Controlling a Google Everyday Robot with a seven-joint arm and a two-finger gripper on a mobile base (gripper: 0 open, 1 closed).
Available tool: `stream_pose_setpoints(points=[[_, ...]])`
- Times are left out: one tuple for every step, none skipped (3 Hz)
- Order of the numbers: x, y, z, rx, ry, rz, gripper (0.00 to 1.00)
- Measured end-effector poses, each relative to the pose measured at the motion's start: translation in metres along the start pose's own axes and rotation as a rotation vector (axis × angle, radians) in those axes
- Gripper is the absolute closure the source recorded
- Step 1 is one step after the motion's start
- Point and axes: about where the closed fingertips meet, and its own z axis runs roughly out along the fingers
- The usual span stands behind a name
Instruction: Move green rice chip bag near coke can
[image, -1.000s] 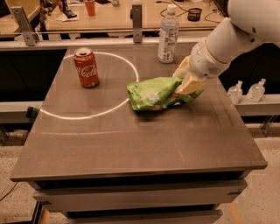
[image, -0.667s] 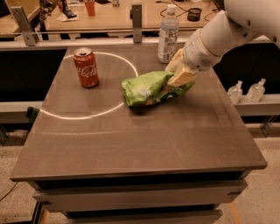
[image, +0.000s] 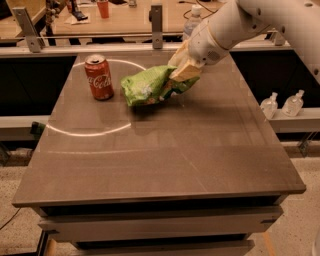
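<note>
Item: green rice chip bag (image: 147, 86), crinkled, held at its right end by the gripper (image: 183, 75), whose tan fingers are pinched closed on the foil. The bag looks raised just off the table (image: 175, 150), with a shadow lying beneath it. Item: coke can (image: 99, 77), upright toward the table's far left, just beside the bag's free end but not touching it. Item: clear plastic bottle (image: 192, 22), at the far edge, partly hidden behind the arm. Step in hand, as I judge it: the carry, nearly complete. The next move calls for lowering the bag onto the table short of the can, then letting go without nudging the can over.
</note>
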Motion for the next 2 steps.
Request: stream_pose_setpoints(points=[[-0.018,-0.019,0.018,-0.008,-0.035,-0.035,1.0],[-0.028,-0.03,0.042,-0.045,-0.045,-0.065,1.0]])
